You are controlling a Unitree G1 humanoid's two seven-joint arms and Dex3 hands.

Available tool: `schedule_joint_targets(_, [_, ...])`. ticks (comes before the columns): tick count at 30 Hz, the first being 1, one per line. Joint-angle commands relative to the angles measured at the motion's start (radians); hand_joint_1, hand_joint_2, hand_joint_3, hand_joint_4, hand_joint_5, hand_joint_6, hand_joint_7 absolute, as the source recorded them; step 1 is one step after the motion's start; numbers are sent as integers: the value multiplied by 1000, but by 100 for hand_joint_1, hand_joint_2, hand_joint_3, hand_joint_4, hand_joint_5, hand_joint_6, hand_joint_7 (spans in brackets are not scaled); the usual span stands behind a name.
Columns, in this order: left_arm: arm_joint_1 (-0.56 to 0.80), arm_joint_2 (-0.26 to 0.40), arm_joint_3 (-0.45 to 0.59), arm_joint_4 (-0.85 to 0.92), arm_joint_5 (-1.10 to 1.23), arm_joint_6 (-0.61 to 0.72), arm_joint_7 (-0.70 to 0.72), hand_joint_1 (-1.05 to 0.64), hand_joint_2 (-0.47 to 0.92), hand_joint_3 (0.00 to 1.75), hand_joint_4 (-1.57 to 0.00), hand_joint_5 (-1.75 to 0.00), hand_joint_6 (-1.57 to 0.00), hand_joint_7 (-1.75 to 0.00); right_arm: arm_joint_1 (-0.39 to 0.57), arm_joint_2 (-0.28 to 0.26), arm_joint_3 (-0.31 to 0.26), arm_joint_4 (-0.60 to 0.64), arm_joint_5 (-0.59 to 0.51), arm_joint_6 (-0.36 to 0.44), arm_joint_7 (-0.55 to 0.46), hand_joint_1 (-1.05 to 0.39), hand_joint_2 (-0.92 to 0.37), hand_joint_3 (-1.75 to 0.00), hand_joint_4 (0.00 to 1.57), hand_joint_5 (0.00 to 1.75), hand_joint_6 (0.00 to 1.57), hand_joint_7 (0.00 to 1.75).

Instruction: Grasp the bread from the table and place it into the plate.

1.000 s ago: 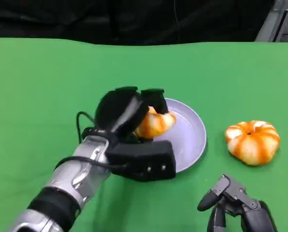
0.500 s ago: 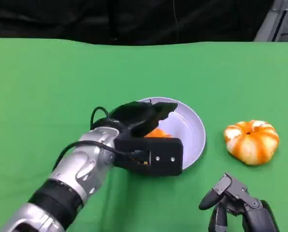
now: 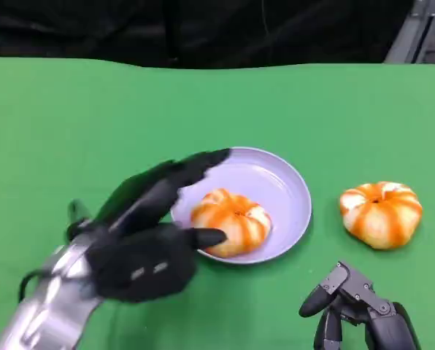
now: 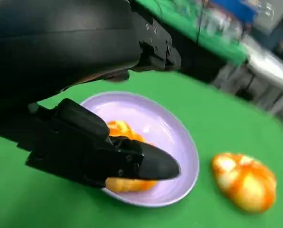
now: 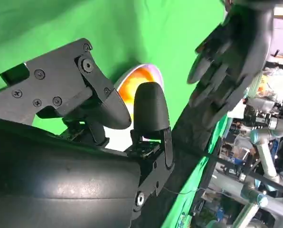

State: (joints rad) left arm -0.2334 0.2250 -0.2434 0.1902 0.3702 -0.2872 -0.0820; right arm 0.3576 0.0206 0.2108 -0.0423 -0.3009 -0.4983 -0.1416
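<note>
One orange-and-white striped bread [image 3: 232, 221] lies inside the lilac plate [image 3: 290, 182] at the table's middle. My left hand [image 3: 148, 230] hovers at the plate's near-left edge, fingers spread and holding nothing, one fingertip close to the bread. The left wrist view shows the same bread [image 4: 117, 129] in the plate [image 4: 172, 137], partly hidden behind my left hand [image 4: 89, 147]. My right hand [image 3: 356, 310] stays low at the front right, holding nothing. In the right wrist view the bread [image 5: 127, 92] and the plate [image 5: 148, 71] peek past that hand's fingers [image 5: 148, 109].
A second striped bread [image 3: 382, 213] sits on the green table [image 3: 93, 124] to the right of the plate, also seen as the loose bread [image 4: 246, 180] in the left wrist view. The table's far edge meets a dark backdrop.
My left hand has let go of the bread into the plate, spread its fingers and drawn back toward the front left. The right hand has not moved.
</note>
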Motion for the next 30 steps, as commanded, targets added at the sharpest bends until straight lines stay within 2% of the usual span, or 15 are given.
schedule_joint_targets(1, [133, -9, 97, -54, -101, -153, 84, -36, 92, 19, -43, -97, -59, -29, 7, -2, 2, -6, 18, -3, 2, -23, -65, -147, 79, 175, 48, 175])
schedule_joint_targets(5, [221, -20, 152, -47, -190, -294, 92, -32, 92, 19, -61, -109, -82, -43, 14, 1, 4, -17, 22, 2, 5, -23, -66, -147, 79, 175, 47, 175])
schedule_joint_targets(7, [259, -21, 171, -47, -219, -342, 88, -30, 92, 19, -65, -111, -86, -46, 15, 1, 5, -17, 27, -1, 7, -22, -66, -147, 78, 175, 47, 175])
schedule_joint_targets(8, [278, -21, 180, -52, -229, -354, 85, -29, 91, 22, -71, -114, -90, -53, 16, 1, 6, -17, 29, -3, 8, -22, -66, -147, 78, 175, 47, 175])
schedule_joint_targets(9, [290, -22, 186, -55, -237, -364, 81, -29, 87, 30, -75, -116, -89, -66, 16, 1, 6, -18, 30, -4, 9, -22, -66, -148, 78, 175, 48, 175])
schedule_joint_targets(10, [319, -25, 197, -60, -256, -381, 79, -29, 85, 34, -76, -117, -88, -72, 18, 0, 5, -19, 23, -3, 4, -22, -66, -148, 78, 175, 48, 175])
schedule_joint_targets(11, [347, -31, 207, -60, -280, -403, 78, -24, 74, 55, -82, -120, -90, -83, 20, -1, 3, -21, 19, -1, 3, -22, -66, -148, 78, 175, 48, 175])
schedule_joint_targets(12, [367, -34, 214, -60, -297, -419, 75, -16, 53, 96, -88, -128, -91, -99, 21, -2, 2, -23, 17, 1, 2, -22, -66, -148, 78, 175, 48, 175])
schedule_joint_targets(13, [392, -41, 218, -70, -327, -417, 66, -13, 44, 113, -90, -131, -91, -104, 21, -3, 0, -24, 16, 2, 2, -22, -65, -147, 78, 175, 48, 175])
schedule_joint_targets(14, [411, -47, 219, -82, -352, -406, 57, -10, 41, 122, -91, -135, -91, -112, 21, -4, -2, -26, 12, 4, 1, -22, -65, -147, 79, 175, 48, 175])
schedule_joint_targets(15, [423, -51, 219, -91, -369, -396, 48, -9, 40, 125, -91, -144, -89, -123, 20, -5, -3, -27, 9, 5, 0, -22, -65, -147, 79, 175, 49, 175])
schedule_joint_targets(20, [468, -85, 221, -109, -384, -396, 48, -14, 38, 127, -87, -168, -84, -150, 20, -13, -11, -26, 1, 2, 1, -22, -64, -147, 80, 175, 49, 175])
schedule_joint_targets(24, [482, -107, 221, -110, -382, -395, 46, -15, 44, 114, -84, -170, -80, -151, 18, -13, -12, -24, 30, 4, 17, -22, -64, -148, 78, 175, 49, 175])
schedule_joint_targets(30, [482, -134, 223, -107, -363, -384, 51, -15, 46, 113, -85, -166, -79, -151, 14, -10, -12, -23, 22, 12, 16, -22, -65, -148, 78, 175, 49, 175])
